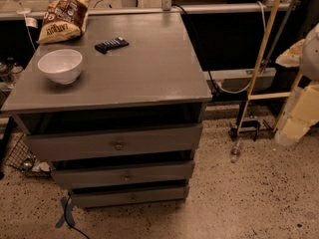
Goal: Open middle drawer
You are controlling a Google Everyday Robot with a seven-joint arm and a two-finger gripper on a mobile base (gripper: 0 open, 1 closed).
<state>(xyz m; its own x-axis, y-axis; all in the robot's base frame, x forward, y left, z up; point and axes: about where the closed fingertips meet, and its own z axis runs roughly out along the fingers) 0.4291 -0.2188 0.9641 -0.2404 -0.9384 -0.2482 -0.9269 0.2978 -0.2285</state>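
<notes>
Table of grey wood (149, 78) with three drawers in its front, seen from above and in front, on a speckled floor (239, 203). On the floor by the table's lower left side sits a wire basket (17, 156). On the tabletop, a crumpled chip bag (62, 19) lies at the far left corner. A white bowl (60, 65) stands upright near the left edge, nearer the front than the bag and apart from it. A dark wrapped bar (111, 45) lies flat towards the middle of the far half, clear of both.

Below the front edge comes the top drawer (159, 139), the tallest, with the plainest knob. Under it is the middle drawer (159, 172), a wide, low front with a small dull knob (126, 177) at its centre and a dark gap above it. The bottom drawer (159, 193) is slightly narrower.

Right of the table's right edge a pale wooden pole (259, 63) leans beside a black cable (199, 49). The gripper (299, 116) is at the far right, well apart from the table and touching none of the drawers. It is open.
</notes>
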